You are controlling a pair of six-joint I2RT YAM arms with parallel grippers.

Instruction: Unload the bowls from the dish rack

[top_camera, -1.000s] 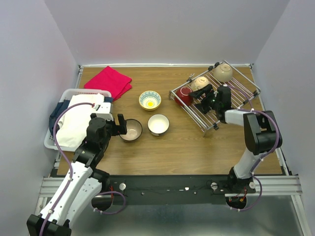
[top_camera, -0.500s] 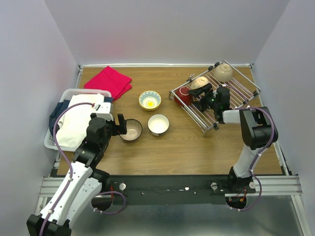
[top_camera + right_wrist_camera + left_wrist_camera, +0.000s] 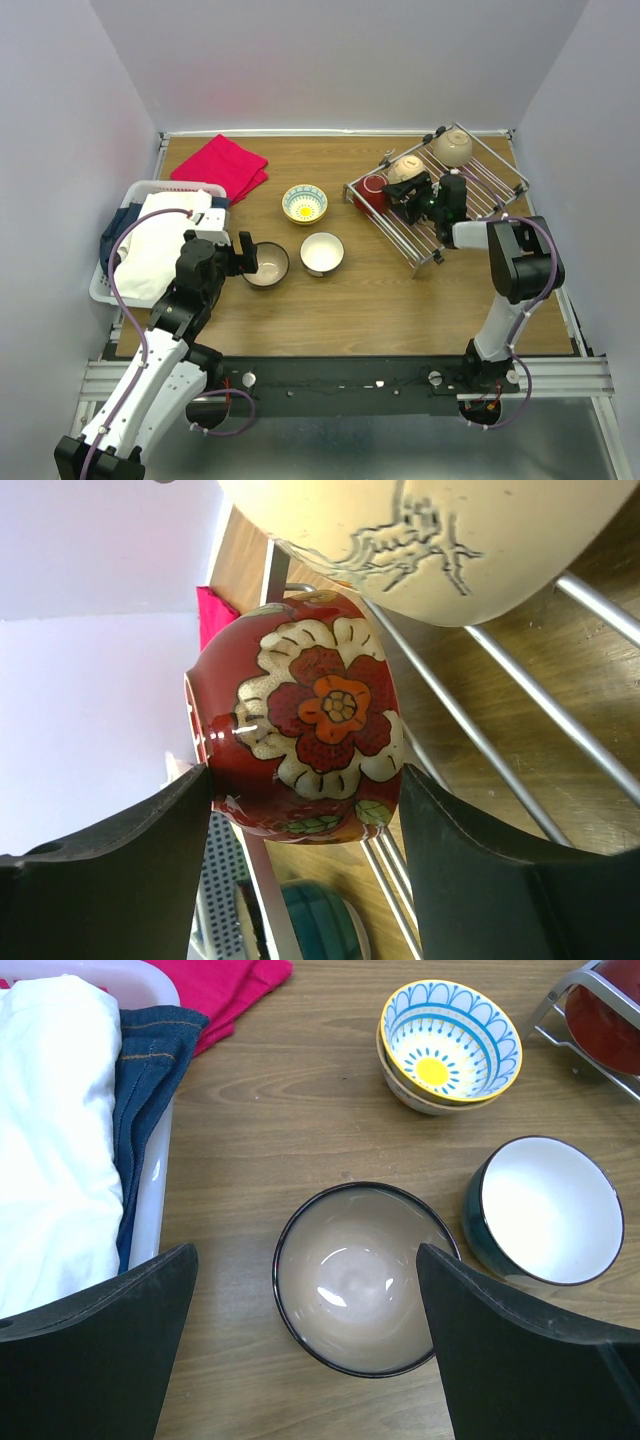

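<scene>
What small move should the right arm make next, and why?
Probably a slight lift, straight up: the right end effector grips both sides of the red floral bowl, which sits in the dish rack close beside a cream bowl.

A robot lab's test cell. Shown by plain pale walls (image 3: 60, 120) boxing in a wooden table (image 3: 350, 300) and two arms (image 3: 165, 350) bolted to a metal rail (image 3: 575, 372).

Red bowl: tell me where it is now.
In the top view the red bowl sits at the left end of the dish rack, beside a cream bowl, inside the right gripper.
</scene>
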